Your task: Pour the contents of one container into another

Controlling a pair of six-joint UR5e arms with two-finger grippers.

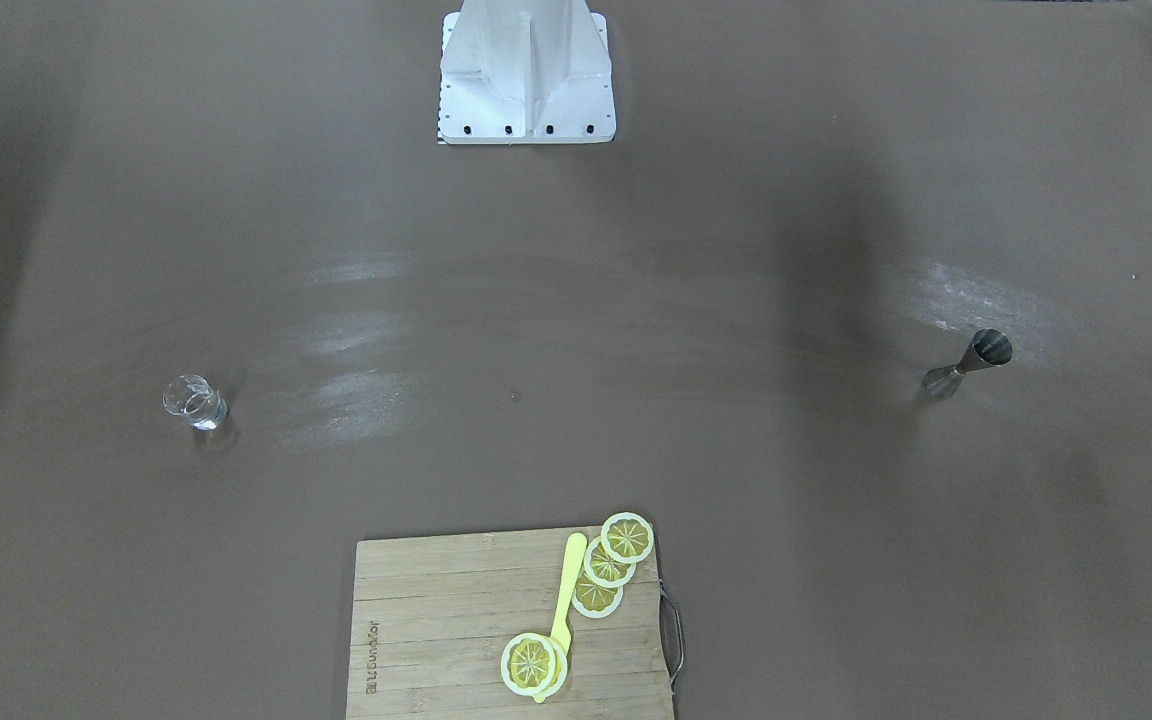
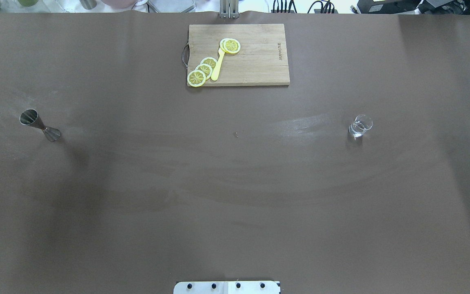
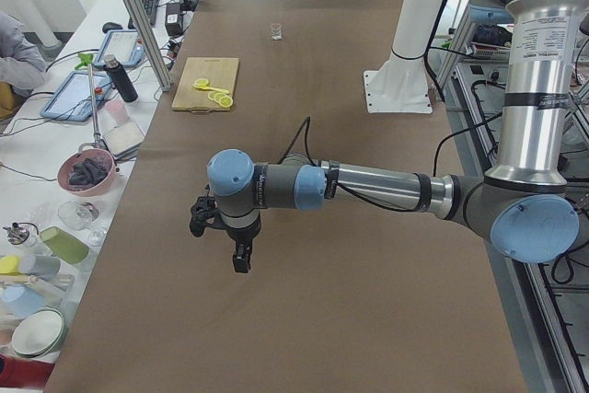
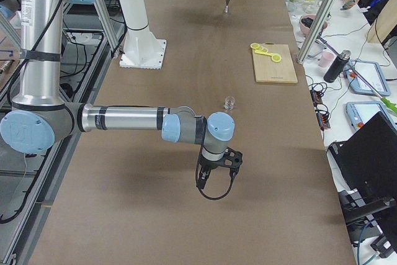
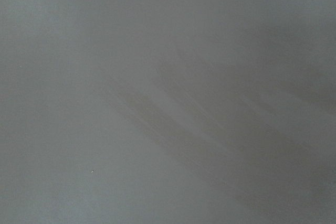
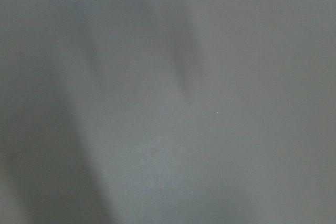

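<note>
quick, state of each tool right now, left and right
left tool: cannot be told, side view only; not holding the jigger.
right tool: cannot be told, side view only; not holding the glass cup.

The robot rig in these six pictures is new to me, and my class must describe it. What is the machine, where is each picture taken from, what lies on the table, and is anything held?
The machine is two robot arms at one brown table. Two pictures look down on it, one from behind the robot, one facing it; neither shows the arms. Two look along the table from its ends: the near, large arm carries the left gripper in one and the right gripper in the other. The last two come from wrist cameras and show only blurred tabletop. On the table stand a small glass cup and a metal jigger, far apart, and a cutting board with lemon slices and a yellow utensil. Nothing shows in either gripper.
</note>
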